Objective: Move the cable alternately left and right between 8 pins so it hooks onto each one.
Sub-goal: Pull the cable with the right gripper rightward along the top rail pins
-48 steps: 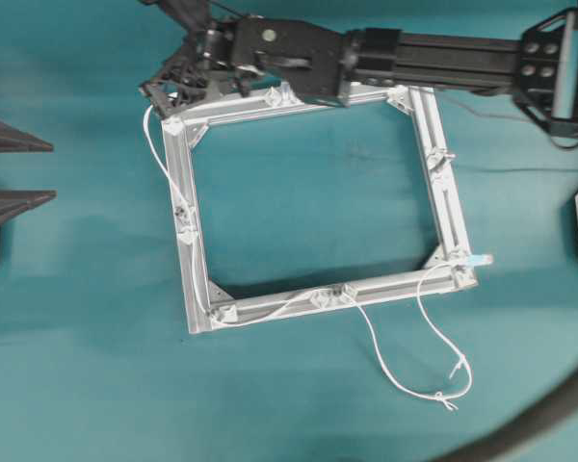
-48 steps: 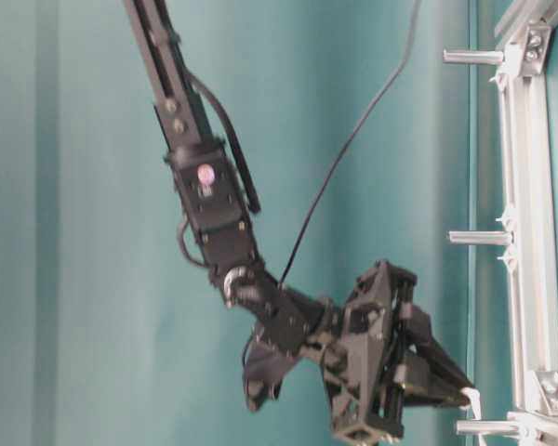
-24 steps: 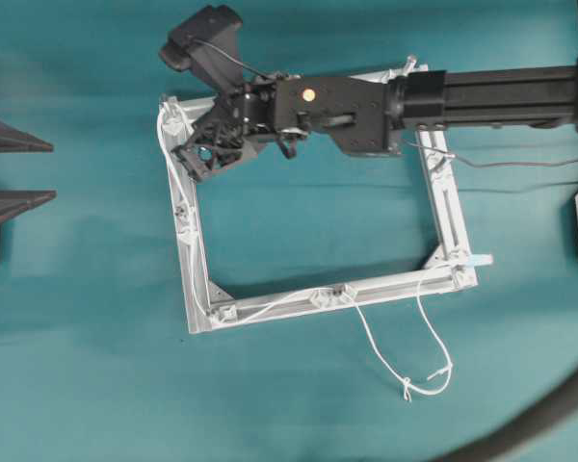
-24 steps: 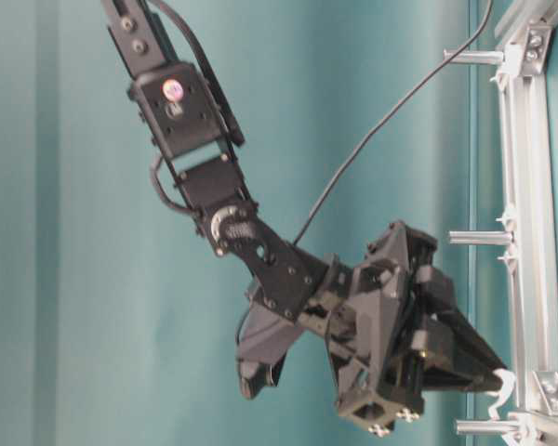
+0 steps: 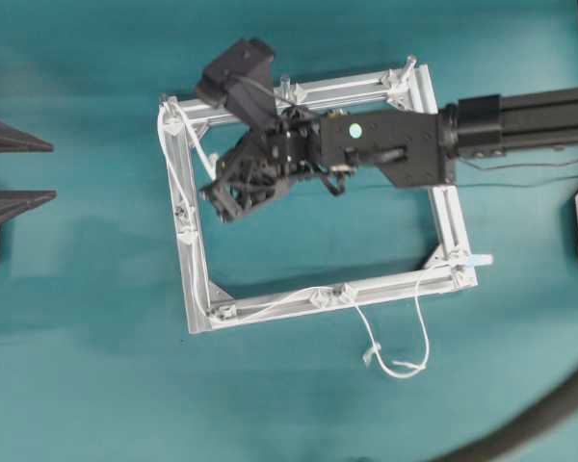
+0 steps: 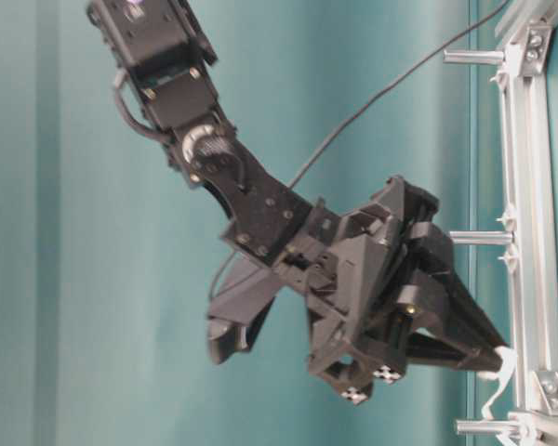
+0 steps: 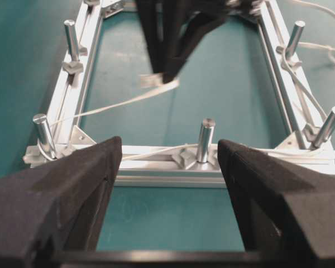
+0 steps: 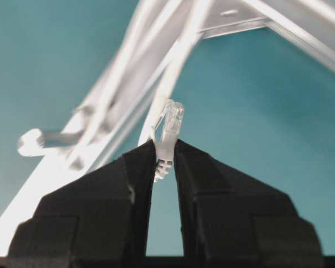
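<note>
The square aluminium frame [image 5: 443, 207] lies mid-table with pins [image 5: 346, 292] on its rails. The white cable [image 5: 397, 367] starts at a pale blue tip [image 5: 479, 260], loops in front of the frame, follows the near and left rails, then rounds the far-left corner pin [image 5: 173, 122]. My right gripper [image 5: 215, 195] is inside the frame by the left rail, shut on the cable's white ridged end [image 8: 168, 134], which stands taut between the fingertips [image 8: 142, 159]. My left gripper [image 7: 167, 142] is open and holds nothing, facing a rail pin [image 7: 206, 138] from outside the frame.
The right arm [image 5: 482, 130] reaches across the frame's far right part. A thick dark hose [image 5: 544, 419] curves over the table's near right corner. My left gripper's fingers [image 5: 19, 144] hover at the table's left edge. Upright pins [image 6: 479, 238] stand along the rail beside the right gripper.
My right gripper swung from outside the far-left corner to inside the frame, pulling the cable round the corner pin. The loose loop in front of the frame has shrunk. The left gripper stayed still.
</note>
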`<state>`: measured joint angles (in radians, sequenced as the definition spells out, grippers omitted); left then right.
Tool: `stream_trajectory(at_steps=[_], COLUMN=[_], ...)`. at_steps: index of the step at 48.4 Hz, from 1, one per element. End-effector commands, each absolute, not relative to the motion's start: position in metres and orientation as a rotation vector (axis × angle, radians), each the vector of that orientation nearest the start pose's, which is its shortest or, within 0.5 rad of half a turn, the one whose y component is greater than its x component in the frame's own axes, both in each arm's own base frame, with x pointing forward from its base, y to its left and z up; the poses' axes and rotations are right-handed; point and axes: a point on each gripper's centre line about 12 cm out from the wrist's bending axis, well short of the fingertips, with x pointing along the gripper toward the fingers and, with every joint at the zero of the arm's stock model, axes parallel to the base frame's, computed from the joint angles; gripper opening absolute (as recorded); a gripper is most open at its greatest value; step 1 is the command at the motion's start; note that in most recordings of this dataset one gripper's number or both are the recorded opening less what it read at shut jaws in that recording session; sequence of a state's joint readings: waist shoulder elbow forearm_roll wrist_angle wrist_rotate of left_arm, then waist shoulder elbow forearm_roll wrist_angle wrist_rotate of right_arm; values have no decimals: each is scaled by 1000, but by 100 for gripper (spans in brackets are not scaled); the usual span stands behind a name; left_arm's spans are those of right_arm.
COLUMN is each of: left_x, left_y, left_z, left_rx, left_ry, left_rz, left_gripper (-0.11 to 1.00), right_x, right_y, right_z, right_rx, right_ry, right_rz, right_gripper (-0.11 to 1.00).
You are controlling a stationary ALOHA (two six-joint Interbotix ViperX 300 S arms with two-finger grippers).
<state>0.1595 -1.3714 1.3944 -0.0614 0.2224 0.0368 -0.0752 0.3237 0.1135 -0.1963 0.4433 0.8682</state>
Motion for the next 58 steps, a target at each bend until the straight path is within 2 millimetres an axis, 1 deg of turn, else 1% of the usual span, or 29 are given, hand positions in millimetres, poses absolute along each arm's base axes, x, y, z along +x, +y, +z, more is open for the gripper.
stream_trajectory(at_steps=[1, 6, 13, 15, 24, 29, 33, 37, 39, 44, 52, 58], left_x=[132, 132, 132, 132, 132, 132, 132, 132, 132, 132, 132, 132], left_y=[20, 20, 20, 20, 20, 20, 20, 20, 20, 20, 20, 20], left_z=[214, 214, 214, 213, 214, 214, 213, 214, 213, 214, 213, 214], left_rx=[-37, -39, -39, -39, -39, -39, -39, -39, -39, -39, -39, -39], left_ry=[236, 234, 235, 235, 234, 235, 235, 234, 235, 234, 237, 234], left_rz=[149, 148, 148, 148, 148, 148, 148, 147, 148, 148, 148, 147], left_gripper=[71, 71, 71, 71, 71, 71, 71, 71, 71, 71, 71, 71], right_x=[498, 499, 498, 498, 494, 484, 469, 452, 442, 423, 400, 385], right_y=[-31, -25, -24, -21, -1, 3, 2, -4, -10, -24, -46, -57], right_z=[207, 214, 217, 218, 207, 204, 201, 201, 203, 203, 203, 207], right_rx=[604, 568, 555, 548, 524, 520, 517, 518, 523, 535, 552, 566], right_ry=[713, 699, 694, 694, 731, 756, 776, 788, 792, 805, 829, 822], right_rz=[-366, -331, -322, -315, -281, -283, -289, -306, -322, -360, -429, -460], right_gripper=[12, 12, 12, 12, 12, 12, 12, 12, 12, 12, 12, 12])
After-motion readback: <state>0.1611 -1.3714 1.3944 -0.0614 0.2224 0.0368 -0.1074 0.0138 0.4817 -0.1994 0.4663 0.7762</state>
